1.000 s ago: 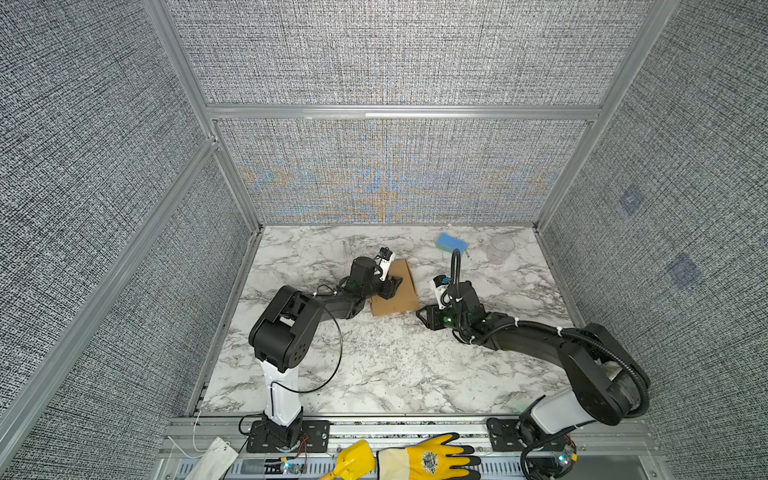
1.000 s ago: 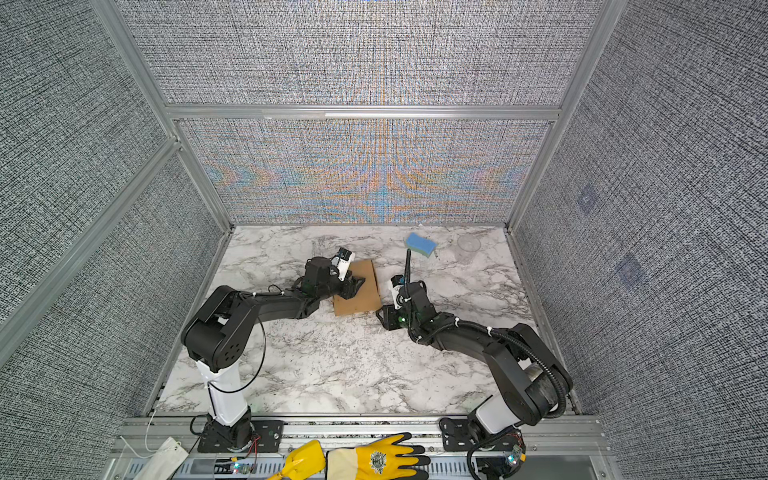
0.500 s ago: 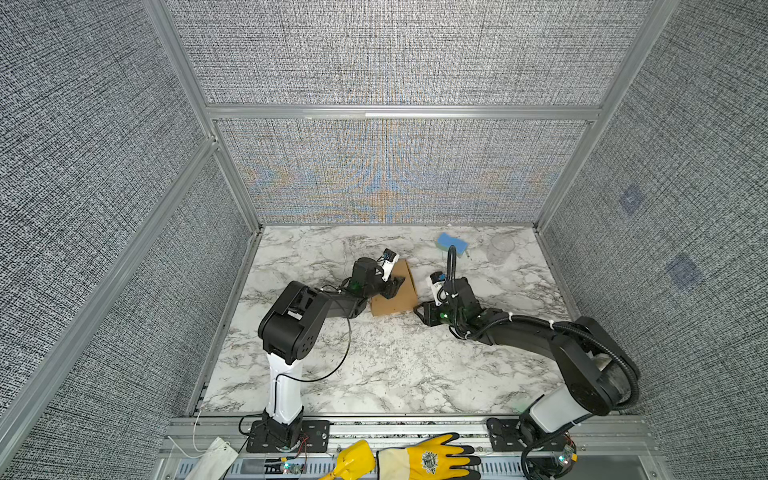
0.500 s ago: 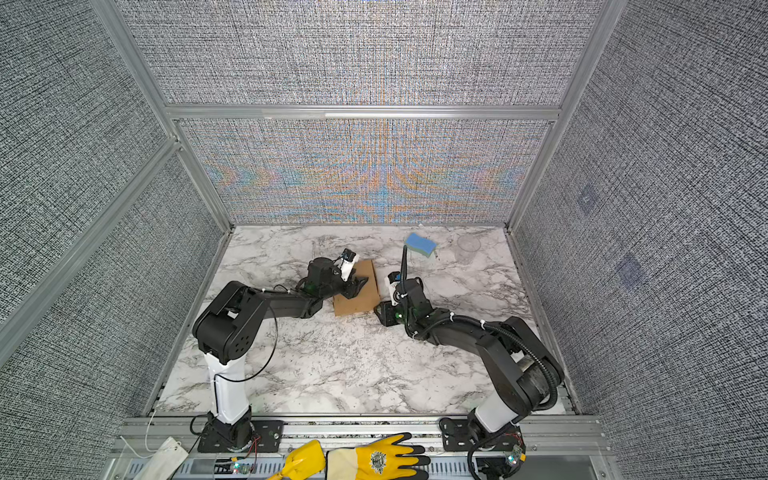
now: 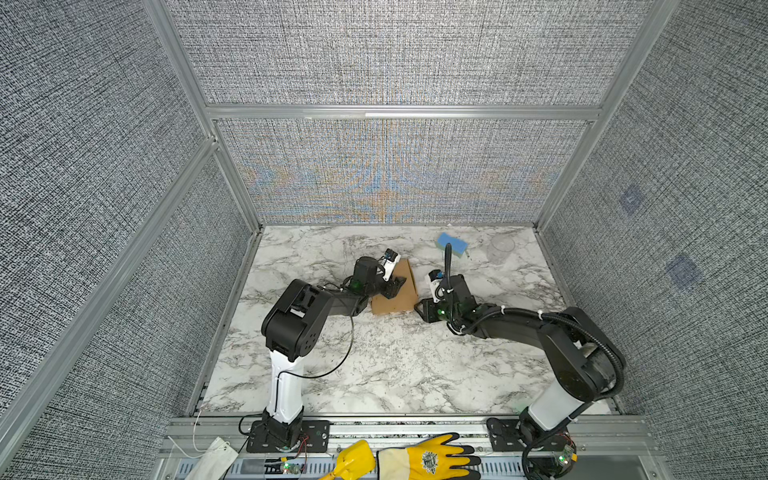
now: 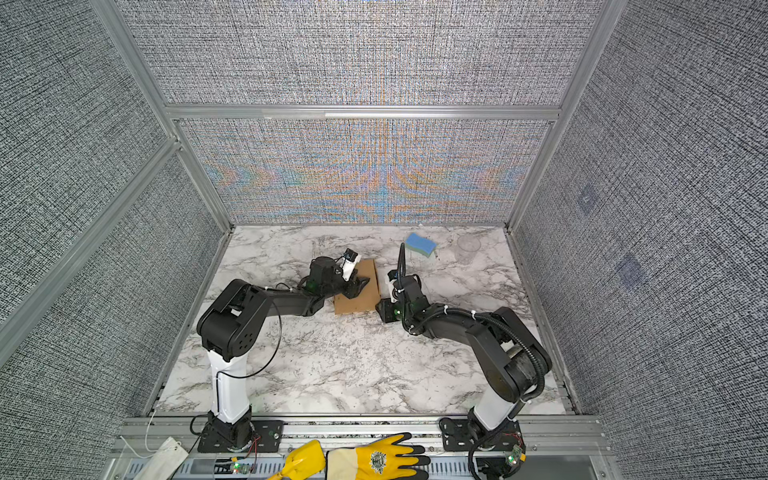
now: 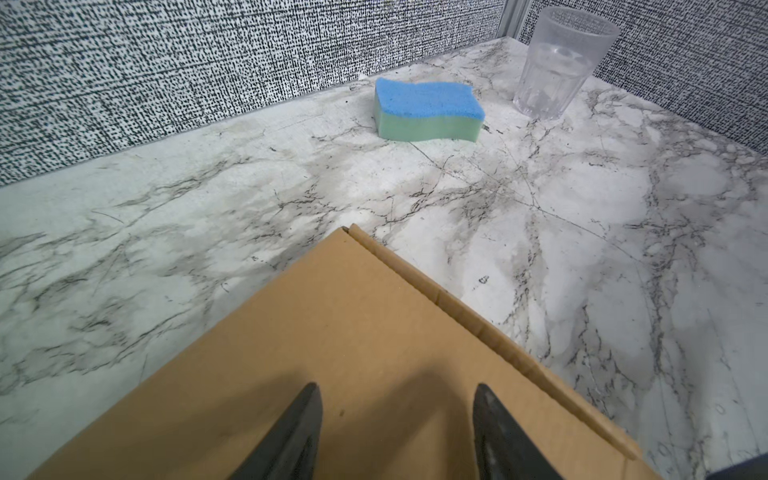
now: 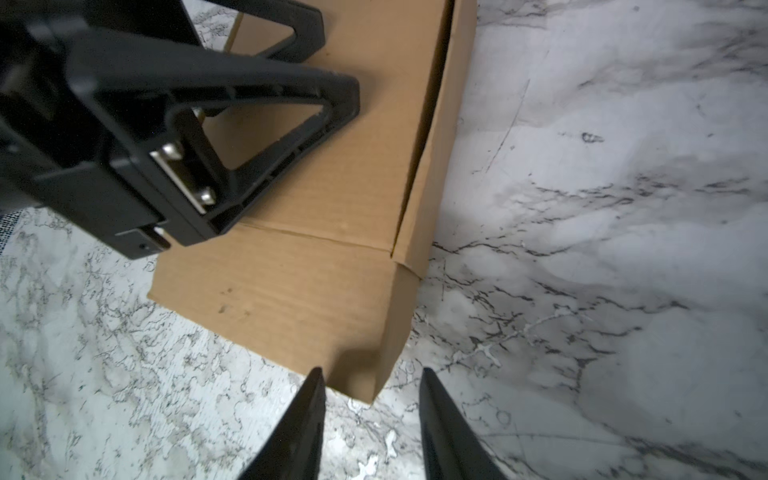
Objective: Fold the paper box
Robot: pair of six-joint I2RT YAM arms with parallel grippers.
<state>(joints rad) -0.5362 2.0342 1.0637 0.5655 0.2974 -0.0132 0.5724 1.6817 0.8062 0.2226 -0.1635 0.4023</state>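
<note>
On the near rail, outside the work surface, lies one yellow work glove point(image 5: 428, 459), with a white tag point(image 5: 210, 455) off to its left. Past that the marble table point(image 5: 374, 365) is bare up to the two black arms, which reach in from the left and the right.

The right gripper point(image 8: 370, 370) sits low at the near right corner of the paper box point(image 5: 401, 301). Its jaws are apart and nothing is clamped, and the corner sits right at the gap between the tips. The left gripper point(image 7: 395, 386) is over the box top, a little further back. Its fingers point(image 8: 291, 124) are spread wide and hold nothing, and it covers the left part of the lid in both top views.

There is one box, mid-table and a touch toward the far side. It is plain brown corrugated card, shallow and rectangular, with the lid down flat. A side flap runs along its right edge, and there is a seam at the near right corner.

Further back on the right lies one blue sponge point(image 7: 428, 108) with a green underside. One clear glass tumbler point(image 7: 557, 62) stands just right of it, near the far right corner.
</note>
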